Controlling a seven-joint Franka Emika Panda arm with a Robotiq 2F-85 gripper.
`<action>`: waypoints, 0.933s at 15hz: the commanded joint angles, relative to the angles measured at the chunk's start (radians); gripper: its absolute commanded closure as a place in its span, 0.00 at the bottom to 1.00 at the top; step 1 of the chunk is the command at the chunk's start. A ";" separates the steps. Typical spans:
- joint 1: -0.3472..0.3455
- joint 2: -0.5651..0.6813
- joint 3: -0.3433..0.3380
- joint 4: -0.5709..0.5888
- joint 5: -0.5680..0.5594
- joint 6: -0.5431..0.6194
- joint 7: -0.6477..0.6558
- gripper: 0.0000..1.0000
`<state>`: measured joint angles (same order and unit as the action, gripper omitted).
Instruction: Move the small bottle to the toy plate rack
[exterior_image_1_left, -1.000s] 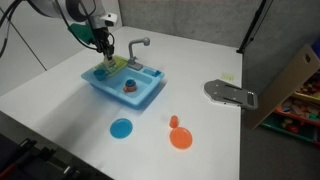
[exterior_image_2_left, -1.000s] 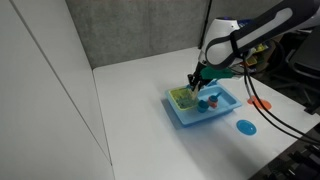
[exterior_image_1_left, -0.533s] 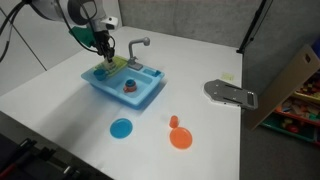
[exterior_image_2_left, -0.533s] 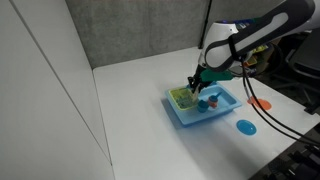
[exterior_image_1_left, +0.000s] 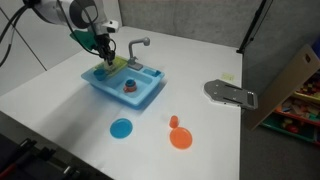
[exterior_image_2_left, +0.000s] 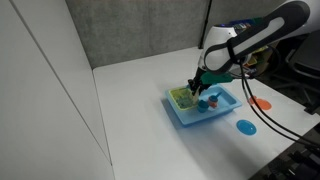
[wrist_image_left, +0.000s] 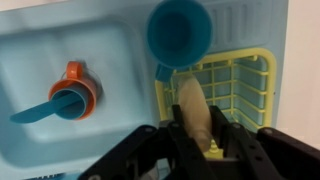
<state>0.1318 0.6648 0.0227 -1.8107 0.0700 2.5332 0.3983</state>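
My gripper (wrist_image_left: 200, 140) is shut on the small cream-white bottle (wrist_image_left: 193, 108), which stands out between the fingers. It hangs just above the yellow-green toy plate rack (wrist_image_left: 240, 80) at one end of the light blue toy sink (wrist_image_left: 60, 40). In both exterior views the gripper (exterior_image_1_left: 104, 55) (exterior_image_2_left: 197, 88) is low over the rack (exterior_image_1_left: 108, 72) (exterior_image_2_left: 183, 97); the bottle can just be made out there.
A blue cup (wrist_image_left: 180, 30) and an orange cup with a blue spoon (wrist_image_left: 73, 90) lie in the basin. The grey tap (exterior_image_1_left: 138, 45) stands behind the sink. A blue plate (exterior_image_1_left: 121, 128), an orange plate (exterior_image_1_left: 181, 139), a small orange cup (exterior_image_1_left: 174, 122) and a grey tool (exterior_image_1_left: 230, 93) lie on the white table.
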 joint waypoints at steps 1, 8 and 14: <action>0.009 0.017 -0.013 0.019 0.005 0.007 -0.033 0.91; 0.011 -0.022 -0.026 -0.024 -0.005 0.004 -0.046 0.91; -0.001 -0.079 -0.018 -0.086 -0.003 0.011 -0.094 0.91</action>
<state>0.1358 0.6463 0.0075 -1.8312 0.0687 2.5332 0.3463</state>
